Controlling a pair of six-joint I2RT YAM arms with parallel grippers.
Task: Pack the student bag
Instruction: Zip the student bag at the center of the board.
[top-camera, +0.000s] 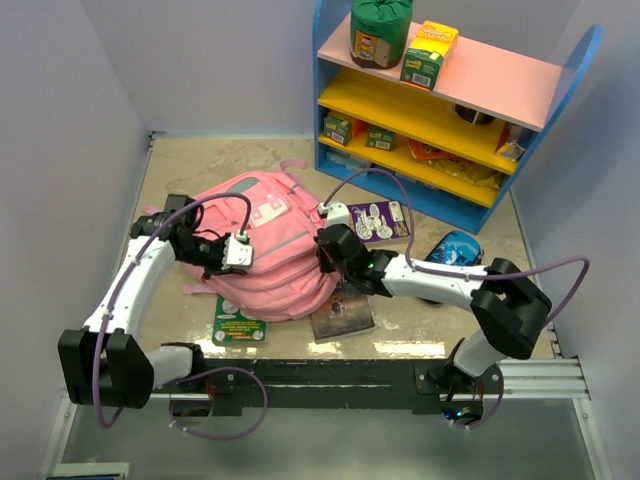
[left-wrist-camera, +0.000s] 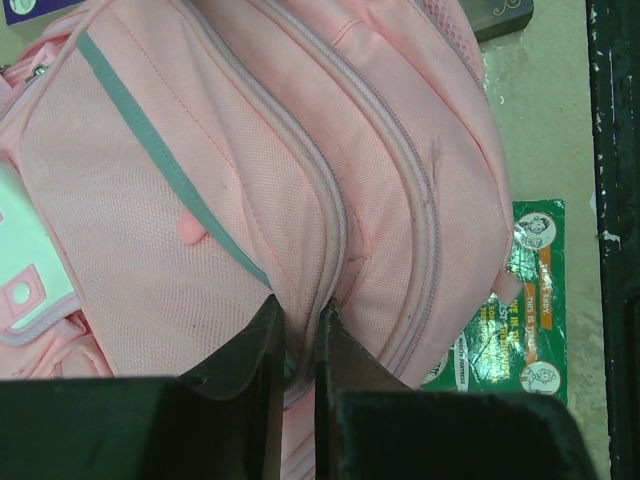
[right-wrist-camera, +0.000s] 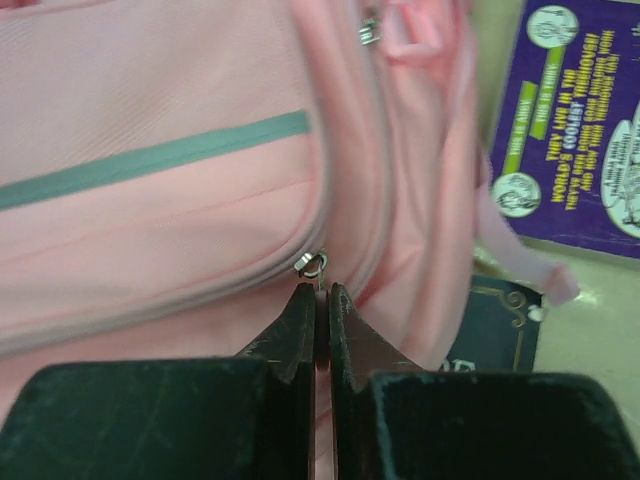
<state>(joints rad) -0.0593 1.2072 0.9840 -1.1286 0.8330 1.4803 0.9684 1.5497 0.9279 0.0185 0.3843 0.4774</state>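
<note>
Right gripper (right-wrist-camera: 320, 292): jaws drawn together to a hairline slit, tips right at the zipper pull (right-wrist-camera: 312, 265) on a grey zip track of the student bag (top-camera: 265, 250). The pull's metal ring touches the fingertips. The tab looks pinched between them, though the fingers hide the tab itself.

Left gripper (left-wrist-camera: 300, 325): nearly closed, the narrow gap filled by a fold of pink fabric beside a zip seam on the bag's left side. Reads as an anchoring pinch.

Bag position: lying flat mid-table (top-camera: 190, 170) between the two arms, front pockets up, white patch (top-camera: 270, 212) toward the far side. Green booklet (top-camera: 237, 322) partly tucked under its near-left edge. Dark book (top-camera: 342, 315) at its near-right edge. Purple booklet (top-camera: 380, 220) to the right, part hidden by the right arm.

Step in hand (judgement): opening a compartment. The zip looks closed along the stretch in view, and no item appears packed.

Next move calls for: right arm drawing the pull along the curved track while the left pinch holds the fabric taut. Soft bag, so it may bunch or slide if the anchor slips.
</note>
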